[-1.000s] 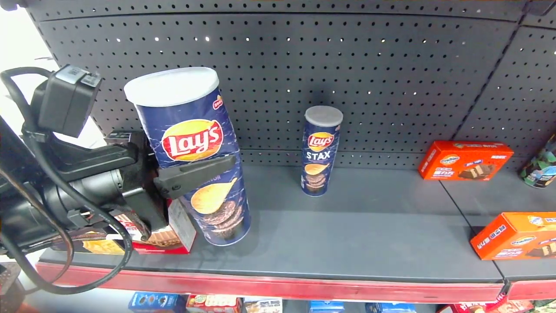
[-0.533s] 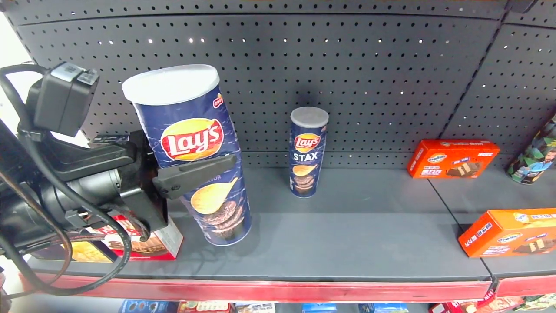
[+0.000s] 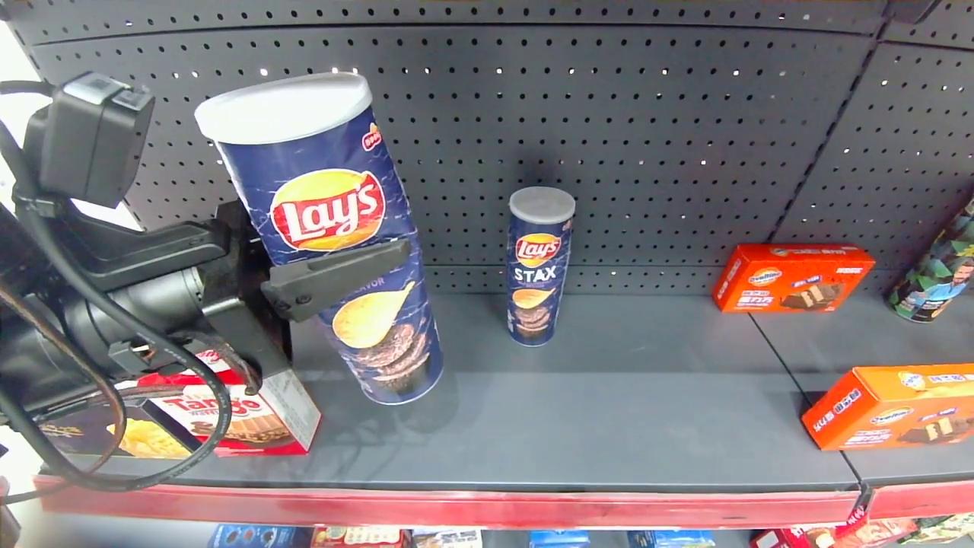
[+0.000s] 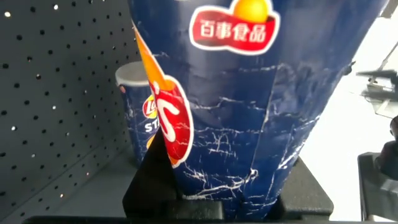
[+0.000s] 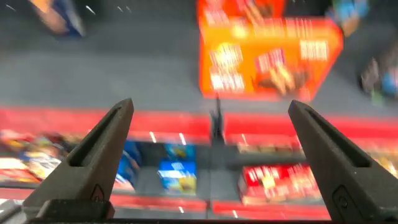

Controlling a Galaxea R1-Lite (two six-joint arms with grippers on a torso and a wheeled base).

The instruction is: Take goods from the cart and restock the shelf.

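My left gripper point(image 3: 319, 259) is shut on a tall dark-blue chips can point(image 3: 327, 236) with a white lid, held tilted just above the left part of the grey shelf point(image 3: 624, 411). The left wrist view shows the same held can point(image 4: 242, 106) up close between the fingers. A second, matching chips can point(image 3: 541, 266) stands upright at the back of the shelf near the pegboard; it also shows past the held one point(image 4: 140, 112). My right gripper point(image 5: 211, 155) is open with nothing between its fingers, facing the red shelf edge point(image 5: 161, 121) and an orange box point(image 5: 264, 59).
A red biscuit box point(image 3: 228, 418) lies at the shelf's front left, under my left arm. Two orange boxes point(image 3: 791, 276) point(image 3: 890, 406) and a dark printed can point(image 3: 932, 281) sit on the right. Bare shelf lies between the cans and the orange boxes. Goods point(image 3: 456, 536) fill the shelf below.
The left gripper has lifted the held can up slightly, off the shelf surface. The head camera shifted right early on; the standing can and boxes stay put.
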